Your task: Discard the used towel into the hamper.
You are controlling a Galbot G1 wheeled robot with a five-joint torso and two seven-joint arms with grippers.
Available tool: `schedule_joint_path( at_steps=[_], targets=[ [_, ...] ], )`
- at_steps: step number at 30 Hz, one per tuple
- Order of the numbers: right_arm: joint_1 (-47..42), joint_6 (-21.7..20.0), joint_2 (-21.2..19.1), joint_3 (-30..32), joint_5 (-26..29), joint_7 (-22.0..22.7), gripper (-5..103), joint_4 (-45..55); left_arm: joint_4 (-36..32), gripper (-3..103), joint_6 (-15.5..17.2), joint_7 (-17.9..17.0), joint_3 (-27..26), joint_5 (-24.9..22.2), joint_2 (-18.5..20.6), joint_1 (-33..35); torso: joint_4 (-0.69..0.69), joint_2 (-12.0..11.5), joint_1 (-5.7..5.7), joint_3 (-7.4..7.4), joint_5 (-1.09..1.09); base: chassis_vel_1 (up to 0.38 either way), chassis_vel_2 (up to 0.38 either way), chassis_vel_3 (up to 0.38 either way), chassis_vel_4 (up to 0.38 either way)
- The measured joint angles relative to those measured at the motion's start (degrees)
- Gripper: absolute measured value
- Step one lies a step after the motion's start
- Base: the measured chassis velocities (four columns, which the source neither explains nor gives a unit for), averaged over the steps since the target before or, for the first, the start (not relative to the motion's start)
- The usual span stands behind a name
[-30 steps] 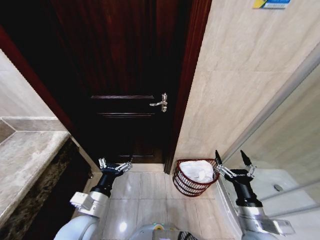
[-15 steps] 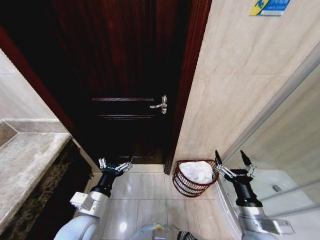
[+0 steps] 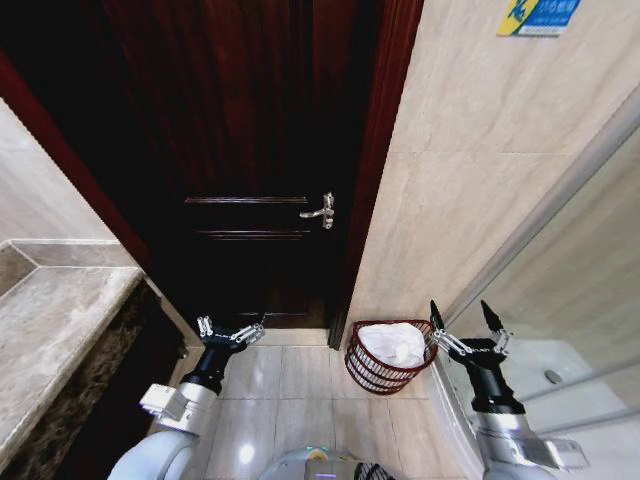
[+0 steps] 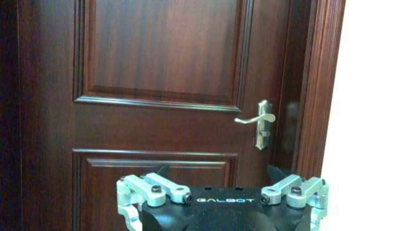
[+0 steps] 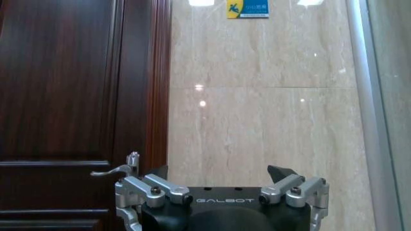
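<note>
While both arms hang low over the tiled floor (image 3: 290, 385), the right claw (image 3: 466, 323) stands with its fingers spread apart and empty, just beside the rim of the hamper (image 3: 382, 372). That dark reddish wire basket sits on the floor in the corner where the door frame (image 3: 372, 160) meets the beige tiled wall (image 3: 470, 170), and a white towel (image 3: 392, 343) lies crumpled inside it. On the other side, the left claw (image 3: 231, 331) is also spread and empty, near the foot of the dark wooden door (image 3: 250, 150), whose silver lever handle (image 3: 322, 209) is above.
</note>
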Motion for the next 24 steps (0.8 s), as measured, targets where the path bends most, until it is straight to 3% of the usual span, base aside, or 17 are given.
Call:
schedule_joint_path(
  at_steps=[16,24],
  targets=[
    [0.00,0.00,0.00,-0.02,0.00,-0.01,100,0.00,0.00,99,0.00,0.00,-0.01,0.00,0.05,0.00,0.01,-0.20,-0.10,-0.11,-0.05,0.154,0.133,-0.141,-0.140],
    [0.00,-0.01,0.00,0.01,0.00,-0.01,100,-0.01,0.00,99,0.00,0.00,0.01,0.00,-0.01,0.00,0.00,-0.23,-0.11,-0.13,0.01,-0.032,-0.016,0.035,0.025]
  ],
)
